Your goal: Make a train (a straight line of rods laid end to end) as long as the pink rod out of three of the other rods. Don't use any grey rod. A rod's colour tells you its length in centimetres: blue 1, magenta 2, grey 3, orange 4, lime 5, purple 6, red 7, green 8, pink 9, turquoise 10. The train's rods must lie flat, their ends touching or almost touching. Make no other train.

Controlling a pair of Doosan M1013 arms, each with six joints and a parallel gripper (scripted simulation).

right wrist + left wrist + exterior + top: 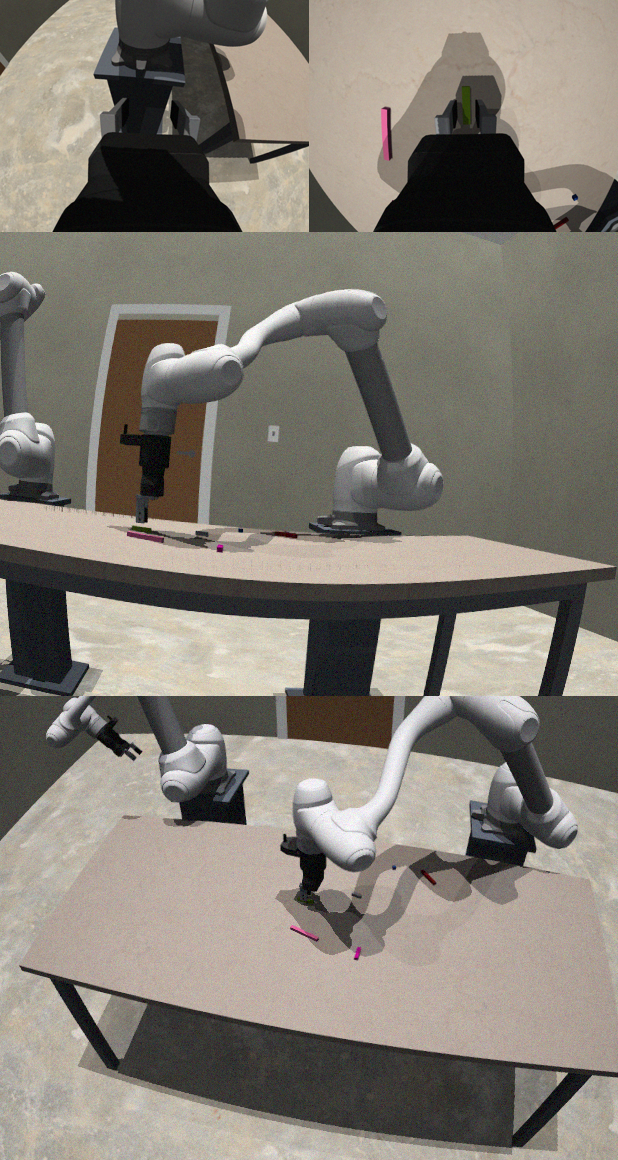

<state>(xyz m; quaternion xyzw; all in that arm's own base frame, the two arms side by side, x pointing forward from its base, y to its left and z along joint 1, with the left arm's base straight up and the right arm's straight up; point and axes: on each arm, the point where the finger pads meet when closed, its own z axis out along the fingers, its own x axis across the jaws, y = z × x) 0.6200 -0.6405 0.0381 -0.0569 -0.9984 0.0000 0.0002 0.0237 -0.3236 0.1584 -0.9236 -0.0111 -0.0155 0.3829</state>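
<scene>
A lime rod [307,901] [141,529] [466,104] lies flat. My left gripper [305,896] [141,521] [466,108] points down just above it, fingers part-open on either side, not touching it. The pink rod [304,933] [145,536] [386,134] lies to one side, roughly parallel. A magenta rod [357,953] [220,548] lies apart, hidden in the left wrist view. A tiny blue rod [394,867] [240,530] [575,197] and a red rod [428,877] [286,534] [562,223] lie nearer the left arm's base. My right gripper [137,755] [150,107] is open and empty, away from the table.
A short grey rod [356,895] [201,533] lies on the table [150,946] [425,562] between the lime and blue rods. The left arm reaches over the table and its shadow covers several rods. The right arm stands behind the table's other half.
</scene>
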